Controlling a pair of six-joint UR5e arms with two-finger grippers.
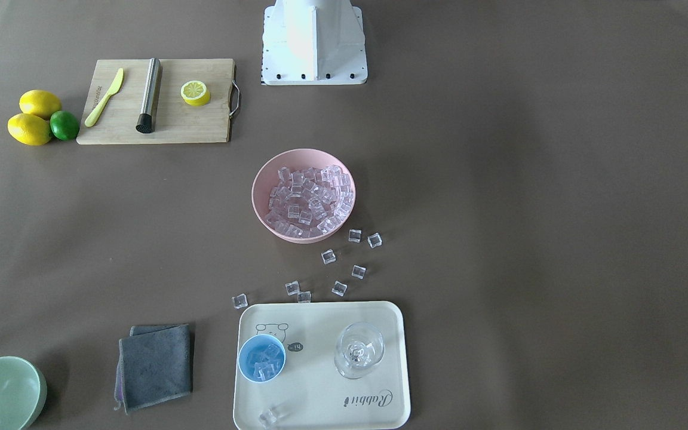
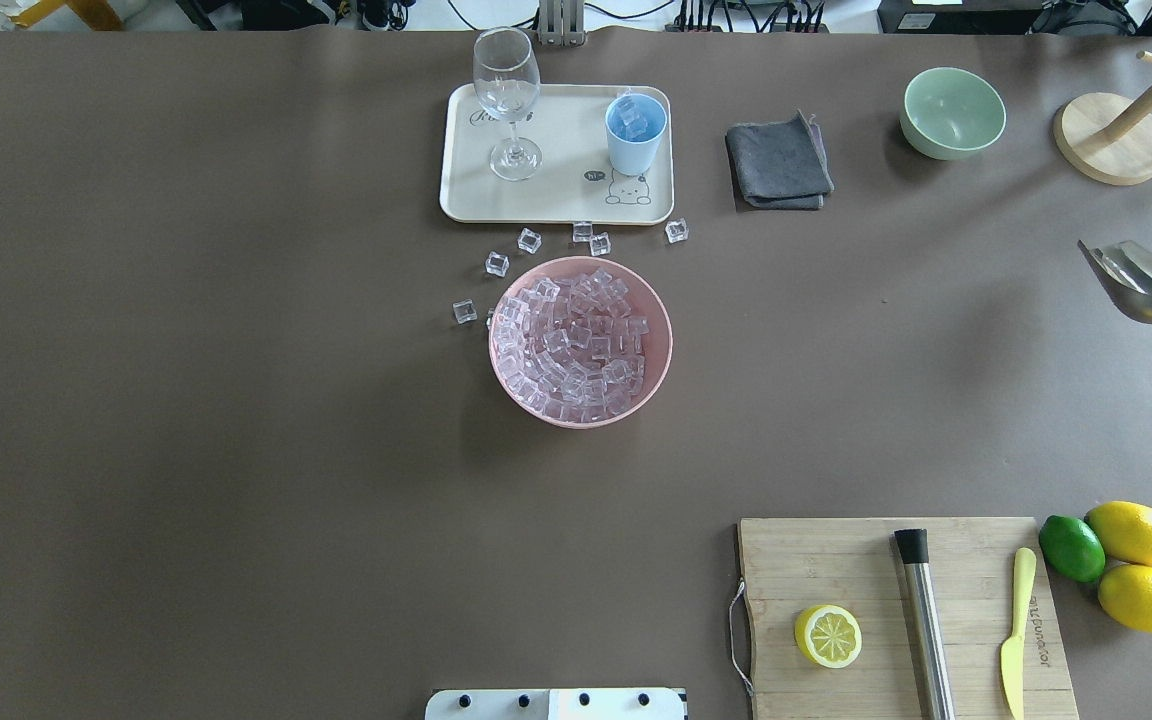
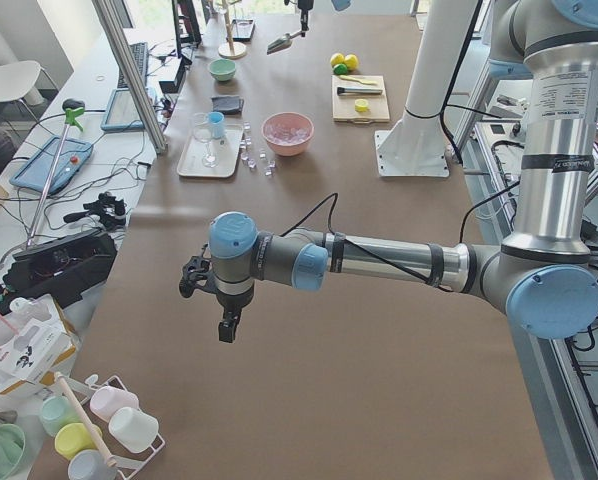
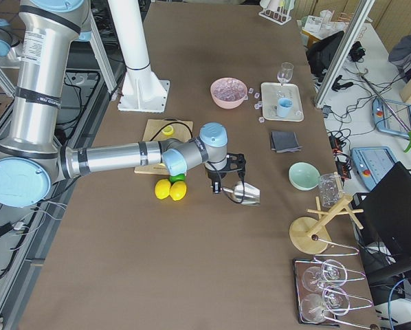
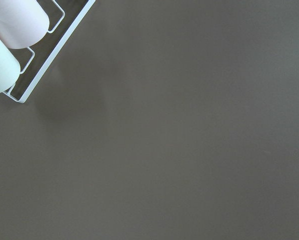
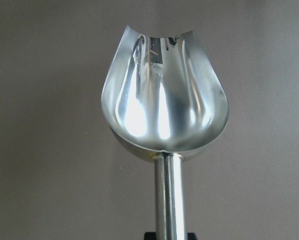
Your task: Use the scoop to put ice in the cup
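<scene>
The ice [image 2: 576,340] fills a pink bowl [image 2: 656,375] at mid-table. Several loose cubes [image 1: 356,236] lie between the bowl and the cream tray [image 1: 320,316]. The light blue cup [image 2: 635,132] stands on the tray with a few cubes inside [image 1: 263,361]. One cube [image 1: 268,417] lies on the tray. My right gripper [image 4: 219,184] is shut on the handle of the steel scoop [image 2: 1141,285], held above the table far right of the bowl. The scoop [image 6: 164,100] is empty. My left gripper [image 3: 224,300] hangs over bare table far from the bowl; I cannot tell whether it is open or shut.
A stemmed glass [image 2: 508,100] shares the tray. A grey cloth [image 2: 778,160], a green bowl [image 2: 952,112] and a wooden stand [image 2: 1111,140] sit along the far edge. A cutting board [image 2: 896,620] holds a lemon half, a steel cylinder and a yellow knife, with lemons [image 2: 1136,565] beside it.
</scene>
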